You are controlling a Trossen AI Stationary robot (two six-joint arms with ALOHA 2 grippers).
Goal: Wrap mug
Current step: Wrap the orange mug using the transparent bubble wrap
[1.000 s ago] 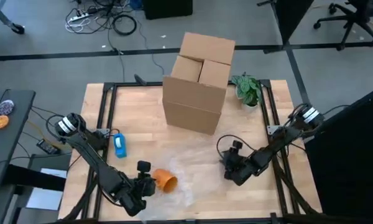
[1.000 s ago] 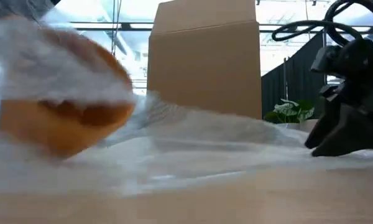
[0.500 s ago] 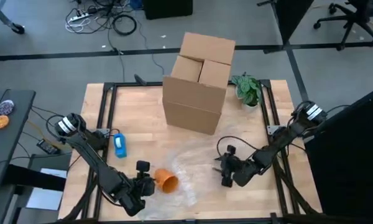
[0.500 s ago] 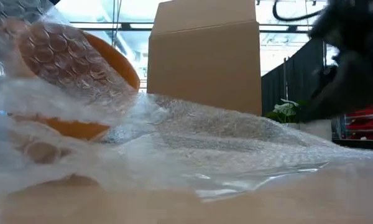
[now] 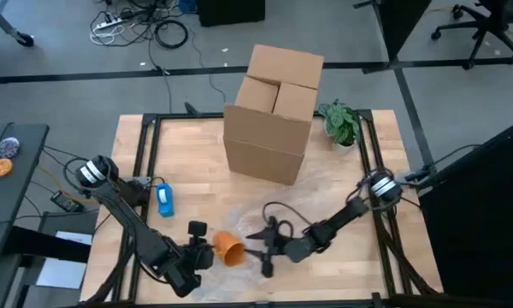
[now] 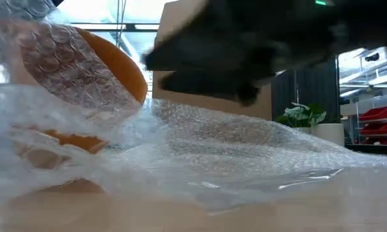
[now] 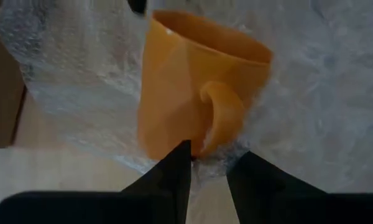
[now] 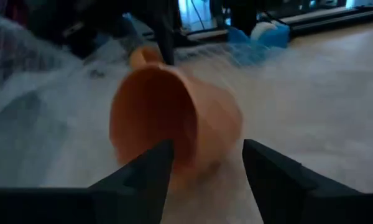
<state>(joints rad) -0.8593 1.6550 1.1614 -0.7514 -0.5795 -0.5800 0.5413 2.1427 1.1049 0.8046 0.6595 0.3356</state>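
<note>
An orange mug [image 5: 230, 248] lies tilted on a clear bubble wrap sheet [image 5: 265, 218] near the table's front. In the low view the mug's [image 6: 97, 77] rim points up and wrap is draped over it. My left gripper [image 5: 208, 249] is at the mug's base end, on its left, with its fingers closed in by the handle. My right gripper [image 5: 261, 249] stands open just right of the mug. One finger stands in front of the mug's mouth [image 8: 155, 118], the other beside the mug, and they touch nothing. My left gripper comes level from the table's left at the mug's base end, where the handle's lower root [image 7: 203, 144] sits between the fingertips [image 7: 181, 155] with bubble wrap bunched there. Whether the fingers have the handle, the wrap or both I cannot tell. The mug sits tilted, rim away from the gripper.
A large cardboard box [image 5: 274, 111] stands at the table's far middle, with a small potted plant [image 5: 340, 121] to its right. A blue object [image 5: 165, 199] lies at the left. Bare wood shows along the near edge [image 6: 277, 206].
My right gripper has swept from the table's right side toward the left, over the bubble wrap, up to the mug's mouth. The mug has tipped up from lying low under the wrap, so its rim now points higher. The left gripper has stayed in place.
</note>
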